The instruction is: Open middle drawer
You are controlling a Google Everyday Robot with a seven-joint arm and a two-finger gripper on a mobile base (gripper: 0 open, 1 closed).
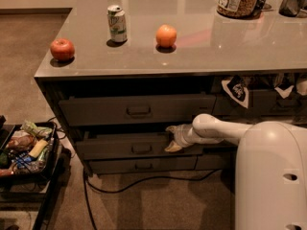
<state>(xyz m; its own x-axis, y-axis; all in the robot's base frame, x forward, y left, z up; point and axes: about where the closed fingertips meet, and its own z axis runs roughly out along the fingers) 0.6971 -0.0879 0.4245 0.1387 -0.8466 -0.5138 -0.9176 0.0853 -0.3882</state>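
Arm reaches level leftward from base, claw (171, 138) with fingers spread apart at right edge of the middle drawer (115, 146), its front slightly proud beneath the worktop (192, 51), carpet (158, 205) before it.

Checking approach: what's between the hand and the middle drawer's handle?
Camera view: only bare dark-grey middle drawer front lies between the hand, at its upper right edge, and its small loop handle.

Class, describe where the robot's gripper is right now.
In the camera view the gripper sits at the right end of the middle drawer front, right of its handle and below the top drawer.
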